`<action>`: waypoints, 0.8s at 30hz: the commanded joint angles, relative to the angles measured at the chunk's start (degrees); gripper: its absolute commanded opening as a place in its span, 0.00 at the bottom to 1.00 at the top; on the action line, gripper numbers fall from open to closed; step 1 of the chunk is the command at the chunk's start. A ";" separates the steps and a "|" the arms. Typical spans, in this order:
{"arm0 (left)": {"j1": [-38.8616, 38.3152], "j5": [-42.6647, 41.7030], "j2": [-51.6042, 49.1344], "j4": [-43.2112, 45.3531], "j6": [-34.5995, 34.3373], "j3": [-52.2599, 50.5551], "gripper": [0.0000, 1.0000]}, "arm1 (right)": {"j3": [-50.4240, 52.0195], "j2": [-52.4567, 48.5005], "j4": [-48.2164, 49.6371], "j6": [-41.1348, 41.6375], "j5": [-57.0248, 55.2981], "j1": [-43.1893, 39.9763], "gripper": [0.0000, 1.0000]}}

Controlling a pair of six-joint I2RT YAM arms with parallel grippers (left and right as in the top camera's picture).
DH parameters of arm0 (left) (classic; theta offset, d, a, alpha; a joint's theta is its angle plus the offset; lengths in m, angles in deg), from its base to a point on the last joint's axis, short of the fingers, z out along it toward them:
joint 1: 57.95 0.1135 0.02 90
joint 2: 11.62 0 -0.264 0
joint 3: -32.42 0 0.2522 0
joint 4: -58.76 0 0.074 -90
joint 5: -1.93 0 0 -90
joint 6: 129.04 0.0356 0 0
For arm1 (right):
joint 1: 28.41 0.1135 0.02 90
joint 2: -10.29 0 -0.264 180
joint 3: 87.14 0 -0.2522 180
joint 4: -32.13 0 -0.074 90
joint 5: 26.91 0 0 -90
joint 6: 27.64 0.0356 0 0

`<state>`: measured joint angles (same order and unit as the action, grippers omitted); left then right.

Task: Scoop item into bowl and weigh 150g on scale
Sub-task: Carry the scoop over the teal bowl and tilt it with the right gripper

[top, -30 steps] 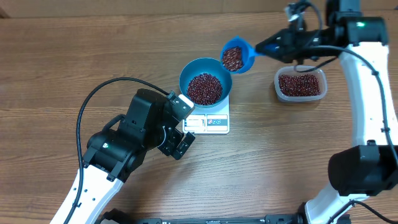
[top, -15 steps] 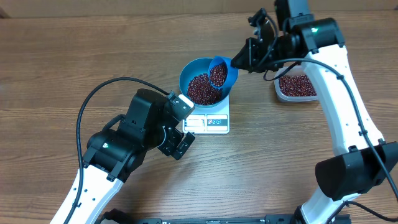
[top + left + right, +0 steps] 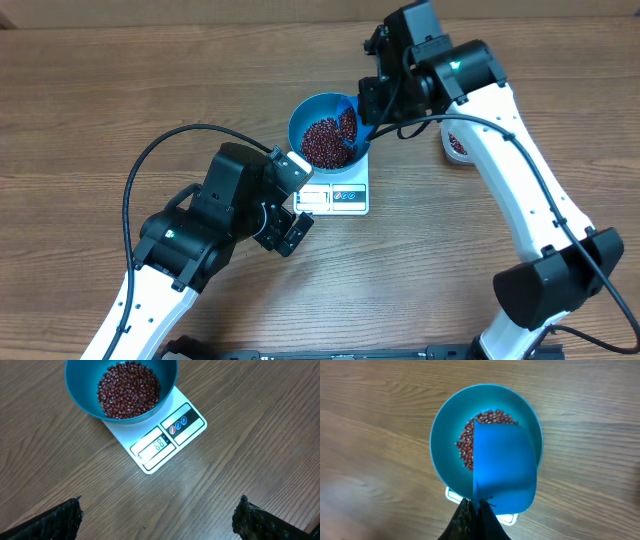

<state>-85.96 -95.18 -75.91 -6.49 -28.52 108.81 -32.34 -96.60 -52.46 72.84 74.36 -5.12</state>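
The teal bowl [image 3: 298, 115] stands on the white scale [image 3: 340, 197] and holds a heap of dark red beans [image 3: 322, 143]. My right gripper [image 3: 370, 98] is shut on the handle of a bright-blue scoop [image 3: 348, 122], which is tipped steeply over the bowl's right side with beans on it. In the right wrist view the scoop's back [image 3: 505, 470] hides much of the bowl [image 3: 442, 445] and its beans [image 3: 465, 447]. My left gripper [image 3: 157, 520] hangs open over bare wood just in front of the scale [image 3: 167, 440], holding nothing.
A clear plastic tub [image 3: 455, 143] with more beans sits right of the scale, mostly hidden behind my right arm. The left arm's black cable [image 3: 150, 165] loops over the table on the left. The scale's display [image 3: 157, 444] is lit.
My right arm swung the loaded scoop left from beside the tub to over the bowl and tilted it down into it. The left arm stayed still.
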 commanded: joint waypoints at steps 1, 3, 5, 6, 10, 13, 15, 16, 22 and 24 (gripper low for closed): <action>0.35 -0.83 -0.22 0.09 0.66 0.87 0.99 | -1.25 1.14 1.05 0.46 -5.25 0.83 0.04; 0.35 -0.83 -0.22 0.09 0.66 0.87 1.00 | -1.16 1.14 1.46 0.48 -5.25 0.87 0.04; 0.35 -0.83 -0.22 0.09 0.66 0.87 0.99 | -1.14 1.14 1.79 0.48 -5.25 0.87 0.04; 0.35 -0.83 -0.22 0.09 0.66 0.87 1.00 | -1.14 1.14 1.97 0.48 -5.25 0.87 0.04; 0.35 -0.85 -0.22 0.09 0.66 0.87 1.00 | -1.14 1.14 2.40 0.46 -5.29 0.87 0.04; 0.35 -0.85 -0.22 0.09 0.66 0.87 1.00 | -1.14 1.14 2.43 0.46 -6.23 0.94 0.04; 0.35 -0.83 -0.22 0.09 0.63 0.87 0.99 | -1.14 1.14 2.45 0.46 -6.75 1.09 0.04; 0.35 -0.85 -0.22 0.09 0.66 0.87 1.00 | -1.14 1.14 2.45 0.46 -6.75 1.09 0.04; 0.35 -0.85 -0.22 0.07 0.66 0.87 0.99 | -1.14 1.14 2.45 0.46 -6.78 1.14 0.04; 0.35 -0.83 -0.22 0.09 0.66 0.87 0.99 | -1.14 1.14 2.45 0.46 -6.78 1.14 0.04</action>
<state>-85.96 -95.18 -75.91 -6.49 -28.54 108.81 -32.34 -96.60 -50.34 72.88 68.41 -4.31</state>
